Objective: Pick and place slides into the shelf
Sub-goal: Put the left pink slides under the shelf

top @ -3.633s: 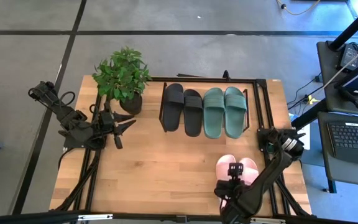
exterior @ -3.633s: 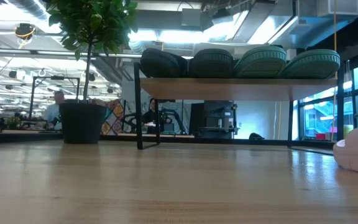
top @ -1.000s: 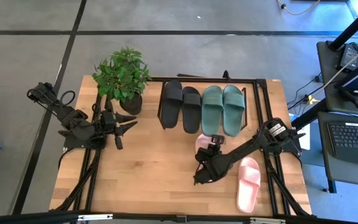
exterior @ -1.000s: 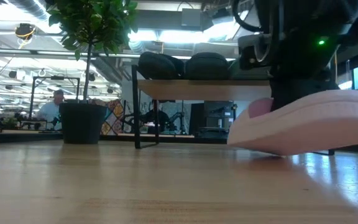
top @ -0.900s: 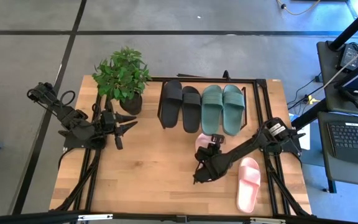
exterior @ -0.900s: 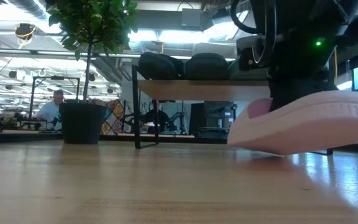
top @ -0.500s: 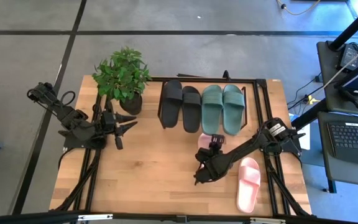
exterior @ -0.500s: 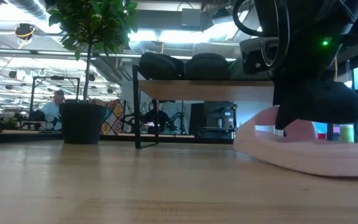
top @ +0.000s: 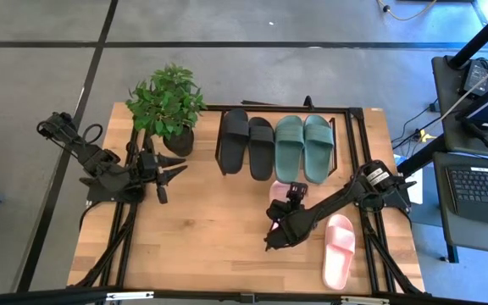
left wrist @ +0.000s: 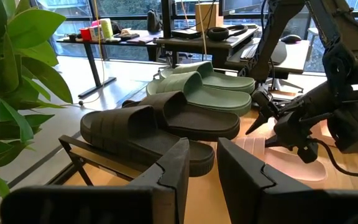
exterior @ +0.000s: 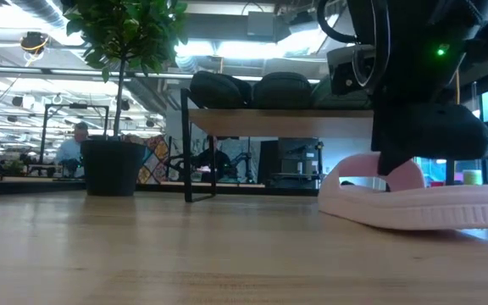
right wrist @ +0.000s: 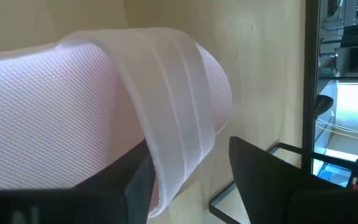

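The high view looks straight down on the table (top: 193, 229); the low view skims its top — both share the shelf (exterior: 278, 121) and plant (top: 166, 103).

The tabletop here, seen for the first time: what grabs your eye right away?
Probably the right gripper near the table's middle, its fingers astride the strap of a pale pink slide lying flat on the wood just in front of the shelf. On the shelf sit a black pair and a dark green pair. A leafy potted plant stands beside it.
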